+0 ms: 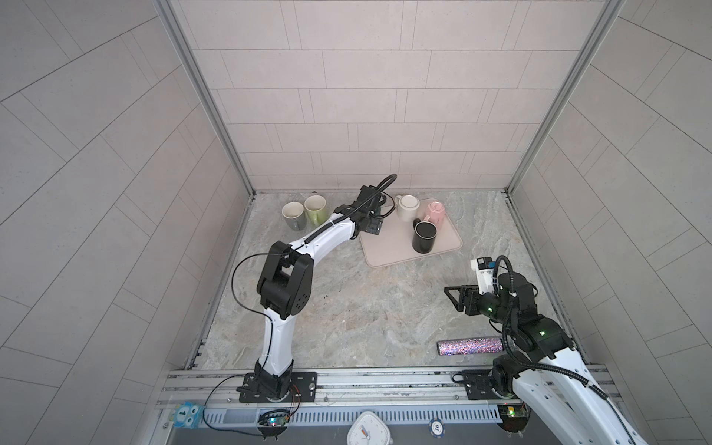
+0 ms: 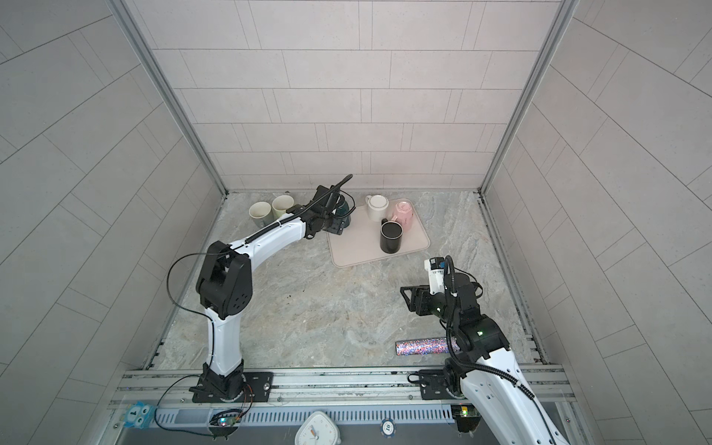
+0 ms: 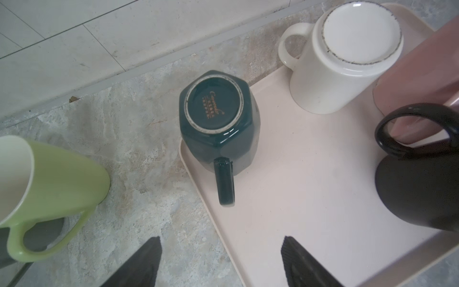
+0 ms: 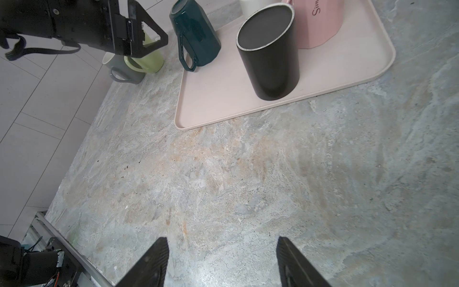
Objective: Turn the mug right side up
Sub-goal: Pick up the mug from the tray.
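Mug (image 3: 218,129), dark teal, sits upside down on the tray (image 3: 310,186) corner; our left claw (image 3: 221,238) gapes empty facing its handle, our right claw (image 4: 222,238) gapes empty above the bench (image 4: 223,174).

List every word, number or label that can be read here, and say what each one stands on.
"Sim": on the pink mug, the rest cut off by the picture's edge.
"10": on the chip by the front rail.
"1": on the blue owl tag.
Gold script on the teal mug, on its base: too blurred to read.
Clock: numerals too small to read.
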